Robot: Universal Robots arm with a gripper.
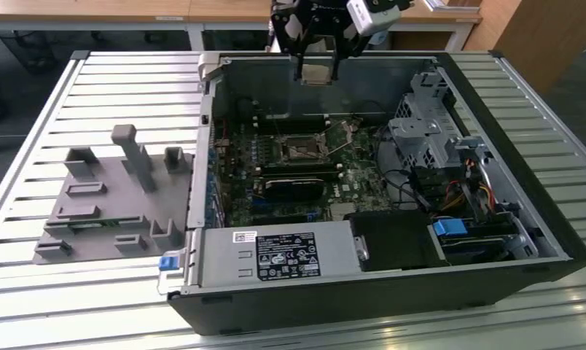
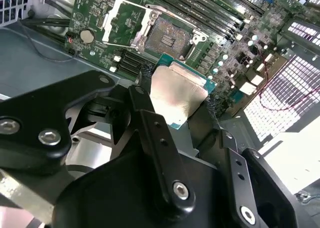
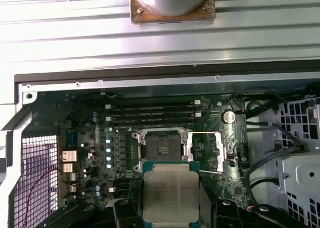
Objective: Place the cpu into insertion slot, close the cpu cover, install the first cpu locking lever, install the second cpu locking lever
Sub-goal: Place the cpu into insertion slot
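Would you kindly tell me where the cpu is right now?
In the exterior view the cpu is clamped in the jaws over the open case, well clear of the slot.

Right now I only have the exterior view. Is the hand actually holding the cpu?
Observer: Yes. In both wrist views the cpu sits pinched in the hand, metal face showing.
Operator: Slot free?
Observer: In the first wrist view the insertion slot shows its dark centre, with nothing in it.
Operator: Cover?
Observer: The cpu cover stands open to one side of the slot, not over it.
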